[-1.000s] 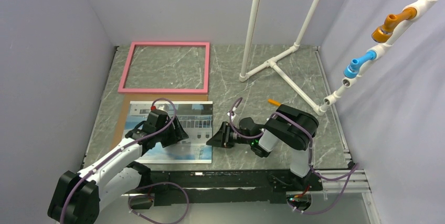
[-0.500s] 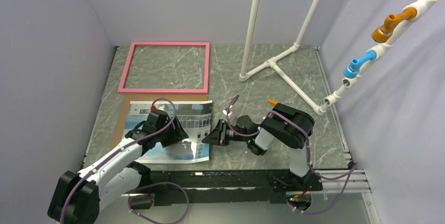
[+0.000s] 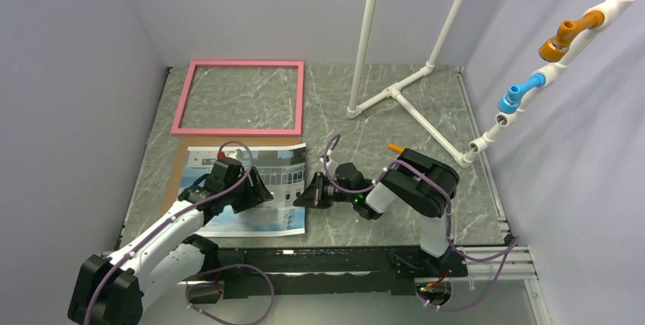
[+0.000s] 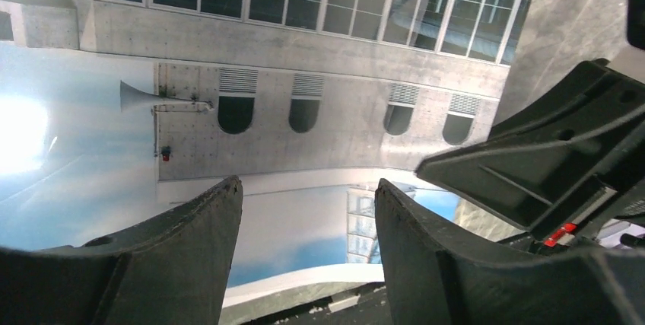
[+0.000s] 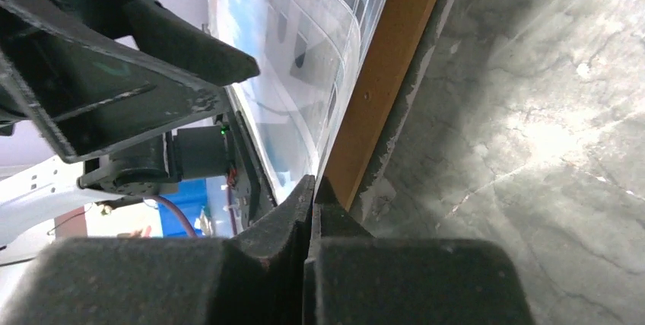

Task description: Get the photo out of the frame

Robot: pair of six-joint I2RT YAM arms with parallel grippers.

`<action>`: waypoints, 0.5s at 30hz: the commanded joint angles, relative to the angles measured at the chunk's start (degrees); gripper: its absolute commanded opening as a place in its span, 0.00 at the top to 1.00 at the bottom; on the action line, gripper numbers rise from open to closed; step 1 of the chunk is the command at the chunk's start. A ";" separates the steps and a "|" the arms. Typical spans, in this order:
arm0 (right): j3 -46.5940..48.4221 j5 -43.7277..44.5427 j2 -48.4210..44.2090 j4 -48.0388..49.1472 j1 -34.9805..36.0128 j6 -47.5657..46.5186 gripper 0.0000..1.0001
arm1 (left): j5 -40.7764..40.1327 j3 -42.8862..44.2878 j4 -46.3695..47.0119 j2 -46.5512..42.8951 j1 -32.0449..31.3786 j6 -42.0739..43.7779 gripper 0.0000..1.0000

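Pink and empty, the frame lies flat at the far left of the table. It is just beyond the photo, which rests nearer the arms on a brown backing board. The right hand is pressed together on the photo's right edge. Its wrist view shows that edge bowed up off the board and running into the closed fingertips. The left hand is spread wide, low over the middle of the print; whether it touches the paper I cannot tell. The bite looks shallow, so a quick pull could let the sheet slip free. If the left hand bears down while the right one draws away, the thin print may crease or tear at the pinch. The board could also be dragged along if the paper clings to it.
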 commanded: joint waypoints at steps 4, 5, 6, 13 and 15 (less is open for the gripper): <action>1.42 2.49 -11.31 -10.41 0.62 -3.96 1.00 | -1.33 7.65 -5.25 -3.09 -0.14 2.49 0.31; 1.98 3.33 -13.08 -13.98 1.04 -5.34 1.00 | -1.21 8.05 -5.53 -3.23 -0.10 2.53 0.30; 2.91 5.23 -14.90 -17.99 1.53 -7.23 1.00 | -1.10 8.22 -5.46 -3.37 -0.14 2.53 0.30; 11.71 10.11 -19.42 -43.59 1.20 -17.08 1.00 | 1.87 7.81 -2.70 -2.11 -0.14 1.93 0.28; 13.55 12.03 -21.81 -49.99 1.19 -18.94 1.00 | 3.40 8.04 -2.00 -1.74 -0.13 1.79 0.28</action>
